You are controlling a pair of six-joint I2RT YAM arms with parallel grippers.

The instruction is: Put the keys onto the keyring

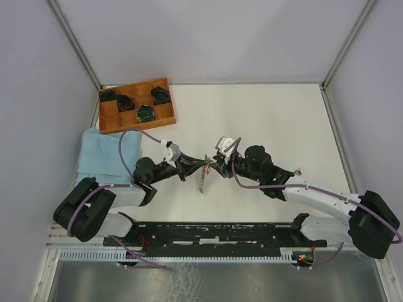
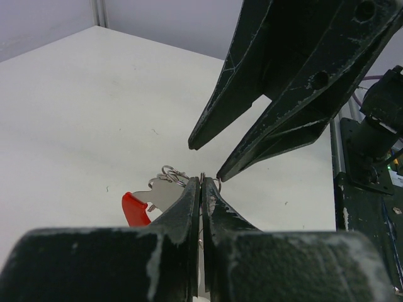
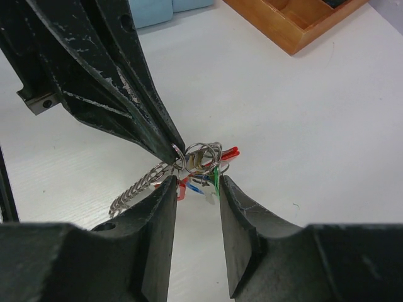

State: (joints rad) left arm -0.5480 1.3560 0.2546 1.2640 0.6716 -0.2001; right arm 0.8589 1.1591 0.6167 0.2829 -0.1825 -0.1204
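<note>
At the middle of the table, the left fingers come in from 9 o'clock and are pinched tight on the keyring. Its chain trails toward 6 o'clock. The keys, with red, blue and green heads, bunch at the ring. The right fingers, at 3 o'clock, are spread just beside it and grip nothing. A wooden tray sits at 11 o'clock.

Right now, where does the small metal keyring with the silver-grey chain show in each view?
Top external: small metal keyring just below frame centre.
Left wrist: keyring just above this camera's shut jaws.
Right wrist: keyring at centre, above this camera's parted jaws.
Shared landmark: left gripper pinching it.
</note>
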